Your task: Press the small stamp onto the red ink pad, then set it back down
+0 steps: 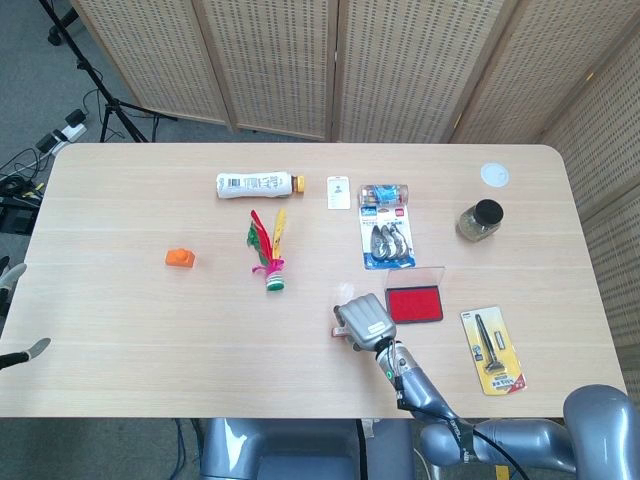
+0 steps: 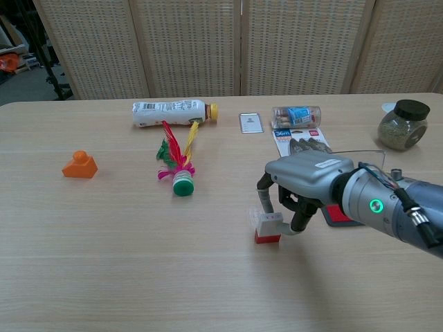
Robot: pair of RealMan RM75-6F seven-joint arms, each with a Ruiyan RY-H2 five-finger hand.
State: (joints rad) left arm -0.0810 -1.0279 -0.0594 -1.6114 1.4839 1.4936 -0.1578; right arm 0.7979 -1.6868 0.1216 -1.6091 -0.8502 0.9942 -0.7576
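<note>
Grey metallic right hand (image 2: 304,181) pinches a small boxy white stamp (image 2: 267,225) with red base, fingers (image 2: 262,200) either side, on the wood-grain tabletop (image 2: 124,242).

The small stamp (image 2: 267,227) is white above a red base, and the ink pad (image 1: 414,304) is red in a clear case. On the pale wood-grain desk (image 1: 130,310) lie an orange block (image 1: 180,258) and a shuttlecock (image 1: 270,250) with red, yellow and green feathers. The right hand (image 2: 302,185) is grey with black fingers.

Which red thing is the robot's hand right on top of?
The small stamp with the red base, under the right hand. The red ink pad lies apart, beside it.
</note>
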